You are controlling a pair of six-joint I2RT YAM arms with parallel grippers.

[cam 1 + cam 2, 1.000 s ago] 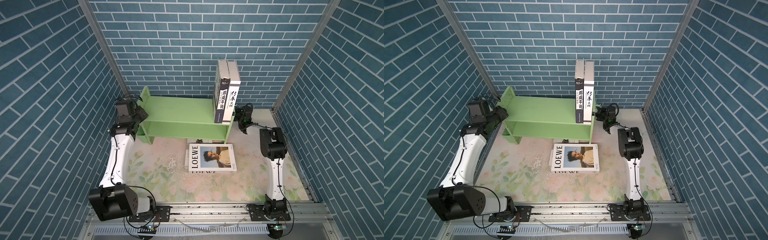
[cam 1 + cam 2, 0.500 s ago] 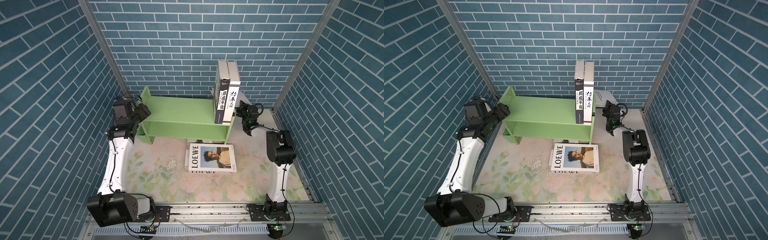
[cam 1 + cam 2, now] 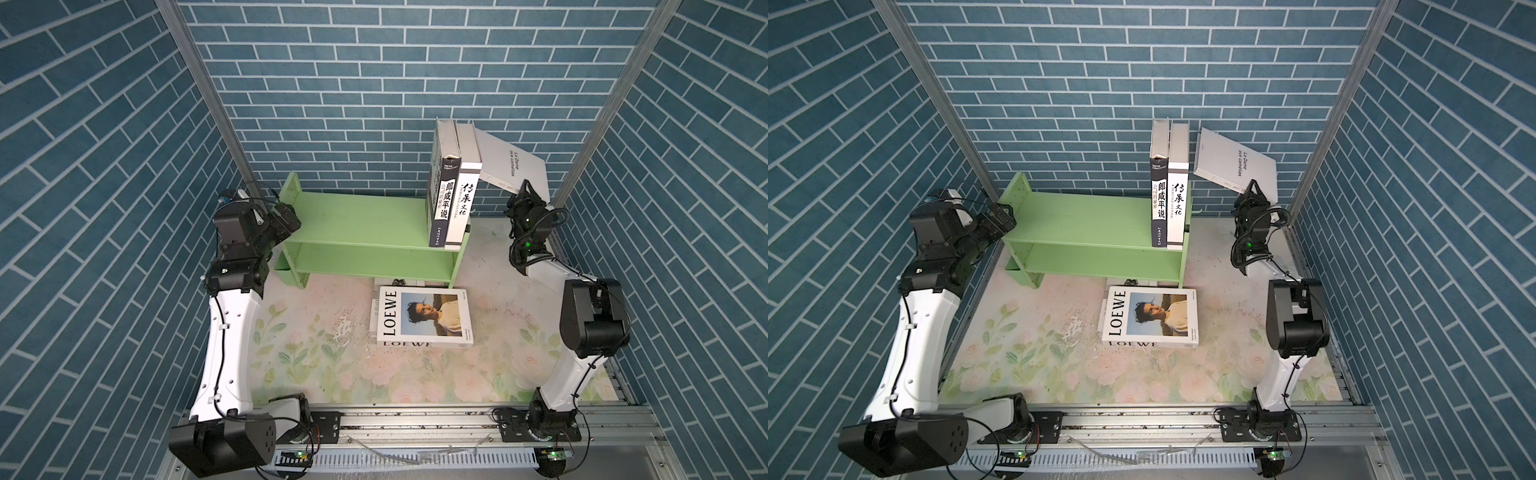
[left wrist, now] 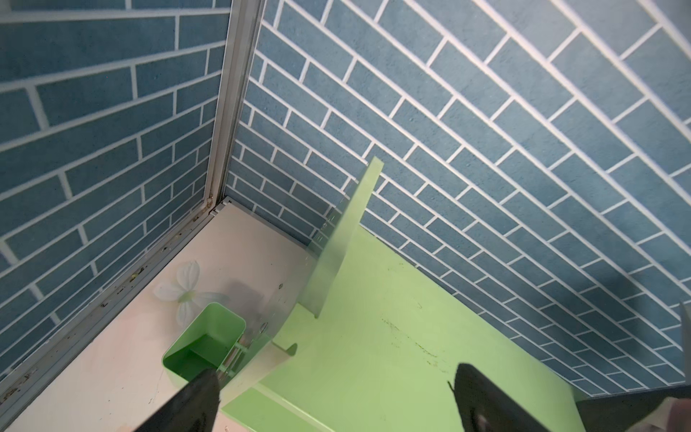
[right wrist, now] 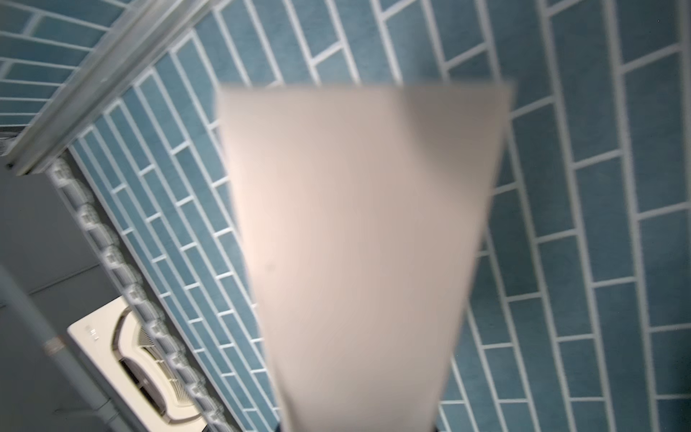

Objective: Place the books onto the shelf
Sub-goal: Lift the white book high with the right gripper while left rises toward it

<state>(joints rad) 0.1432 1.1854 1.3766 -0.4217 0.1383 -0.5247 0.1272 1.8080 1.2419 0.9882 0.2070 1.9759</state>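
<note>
The table (image 3: 324, 365), printed with pale flowers, carries a green shelf (image 3: 365, 220) at its back. At the right end of the shelf's top board, a black-spined book (image 3: 441, 208) and a white-spined book (image 3: 462, 208) stand upright, touching. A LOEWE book (image 3: 424, 318) lies flat just in front of the shelf. A white flower (image 4: 187, 291) is printed on the table near a wall corner.

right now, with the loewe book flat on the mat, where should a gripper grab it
The LOEWE book lies flat, cover up, its far edge close to the green shelf. So likely grip the spine, the near long edge, from the front: one jaw slid under, one on the cover.
</note>
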